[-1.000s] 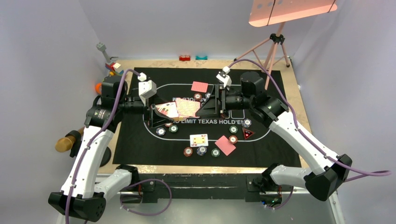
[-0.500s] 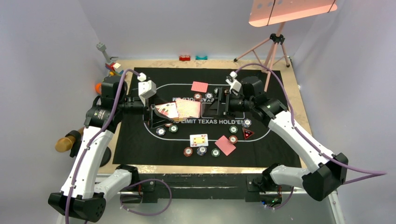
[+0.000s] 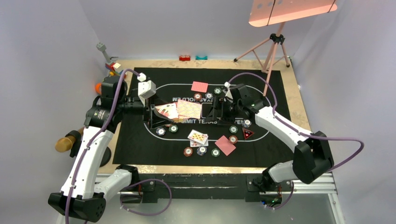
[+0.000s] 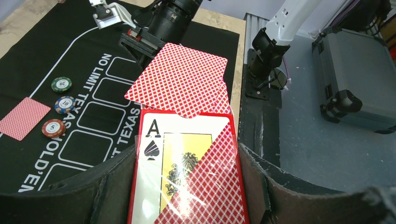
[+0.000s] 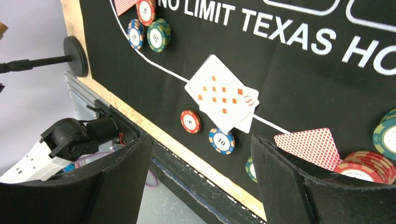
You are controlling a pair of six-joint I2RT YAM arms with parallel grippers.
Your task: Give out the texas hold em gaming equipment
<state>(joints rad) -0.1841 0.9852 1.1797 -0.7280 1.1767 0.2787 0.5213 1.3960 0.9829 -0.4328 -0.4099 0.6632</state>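
My left gripper (image 4: 189, 161) is shut on a card pack (image 4: 187, 182) with an ace of spades on its front. Red-backed playing cards (image 4: 182, 79) fan out of the pack's far end, above the mat (image 3: 189, 109). My right gripper (image 5: 201, 154) stands open and empty just right of the fan (image 3: 212, 114). Two face-up cards (image 5: 222, 95) lie overlapped near the front (image 3: 198, 137), with a red chip (image 5: 190, 121), a blue chip (image 5: 222, 140) and a green chip (image 5: 249, 169) beside them. A red-backed card (image 3: 225, 145) and a triangle marker (image 3: 247, 134) lie to the right.
The black mat (image 3: 140, 144) also holds another red-backed card (image 3: 199, 87) and more chips (image 3: 160, 131) (image 3: 233, 129). Toy blocks (image 3: 112, 67) sit at the back left, and a tripod (image 3: 271, 46) stands at the back right. A grey case (image 4: 359, 79) lies beyond the table's front edge.
My right gripper opened wider, drew back from the fanned cards and swung toward the front. A second face-up card now lies over the one near the front. The left arm stayed still.
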